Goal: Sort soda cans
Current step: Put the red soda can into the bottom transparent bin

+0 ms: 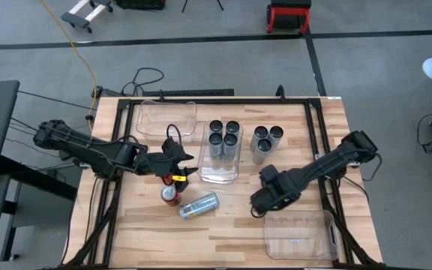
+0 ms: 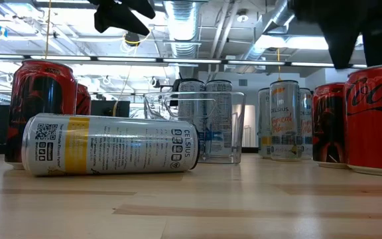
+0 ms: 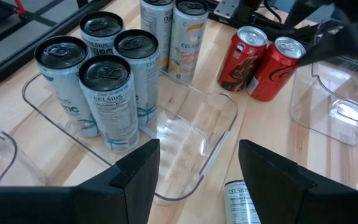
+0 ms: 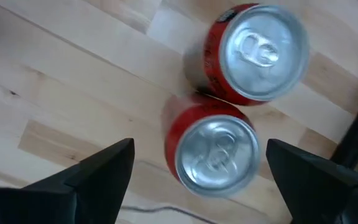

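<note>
Left wrist view: four cans (image 3: 107,74) in bin (image 3: 219,130), two red cans (image 3: 260,62) outside

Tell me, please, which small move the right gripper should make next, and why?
Probably lower straight down around the nearer red can. The right gripper hangs above two upright red cans that stand touching each other, its fingers wide open on either side of that can and holding nothing. The second red can is so close that a careful descent seems wise. The left gripper waits near the middle bin.
</note>
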`<action>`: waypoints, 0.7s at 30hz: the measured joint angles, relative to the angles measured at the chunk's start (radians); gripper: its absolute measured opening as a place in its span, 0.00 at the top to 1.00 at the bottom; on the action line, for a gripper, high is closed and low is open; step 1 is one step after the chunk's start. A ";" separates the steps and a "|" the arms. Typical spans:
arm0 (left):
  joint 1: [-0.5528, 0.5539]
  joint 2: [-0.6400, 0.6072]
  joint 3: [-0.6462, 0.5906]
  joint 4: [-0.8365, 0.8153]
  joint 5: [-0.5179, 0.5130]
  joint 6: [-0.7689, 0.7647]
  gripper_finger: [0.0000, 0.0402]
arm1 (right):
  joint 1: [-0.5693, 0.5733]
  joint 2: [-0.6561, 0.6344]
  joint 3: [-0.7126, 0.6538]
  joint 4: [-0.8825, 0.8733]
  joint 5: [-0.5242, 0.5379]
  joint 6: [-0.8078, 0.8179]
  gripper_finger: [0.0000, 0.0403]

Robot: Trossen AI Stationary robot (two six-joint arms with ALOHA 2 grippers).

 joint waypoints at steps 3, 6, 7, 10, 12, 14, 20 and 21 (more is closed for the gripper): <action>0.000 0.000 0.000 0.000 0.008 -0.010 0.47 | -0.034 -0.003 -0.057 0.020 -0.054 -0.020 0.03; -0.004 0.000 0.000 -0.001 0.034 -0.024 0.47 | -0.046 -0.014 -0.115 0.043 -0.091 -0.010 0.02; -0.008 0.000 0.000 -0.002 0.039 -0.025 0.47 | -0.046 -0.019 -0.131 0.058 -0.098 -0.007 0.02; -0.022 0.000 0.000 -0.012 0.044 -0.026 0.47 | -0.045 -0.044 -0.185 0.172 -0.108 -0.013 0.02; -0.027 0.000 0.000 -0.031 0.045 -0.026 0.47 | -0.045 -0.058 -0.212 0.238 -0.108 -0.014 0.03; -0.030 0.000 0.000 -0.048 0.045 -0.027 0.47 | -0.046 -0.063 -0.229 0.283 -0.108 -0.013 0.04; -0.031 0.000 0.000 -0.079 0.042 -0.030 0.47 | -0.045 -0.062 -0.246 0.288 -0.108 -0.015 0.15; -0.030 0.000 0.000 -0.080 0.037 -0.025 0.47 | -0.045 -0.062 -0.246 0.284 -0.107 -0.021 0.19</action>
